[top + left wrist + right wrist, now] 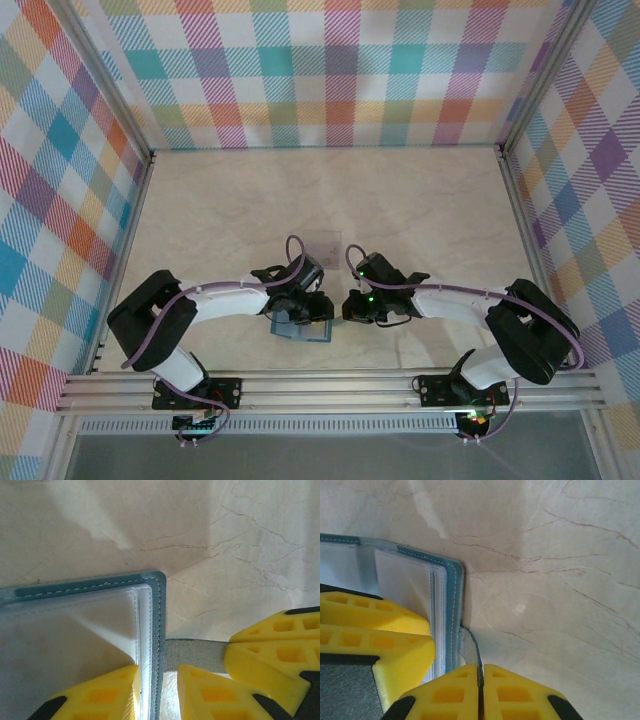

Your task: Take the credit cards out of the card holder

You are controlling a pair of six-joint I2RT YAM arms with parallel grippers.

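Observation:
The teal card holder [305,328] lies open on the table between the two arms, its clear pockets [65,645] facing up. Pale sheets sit in those pockets; I cannot tell credit cards from plastic. My left gripper [157,680] straddles the holder's stitched edge [161,630] and is part open, one finger on the pockets. My right gripper [481,669] is shut on the grey clasp tab [470,647], which sticks out from the holder's side [452,605]. In the top view the left gripper [300,305] and right gripper [352,305] nearly touch.
A faint, pale card-like rectangle [326,243] lies on the marble table just beyond the grippers. Checked walls [330,70] close in the table at the back and both sides. A metal rail [330,385] runs along the near edge.

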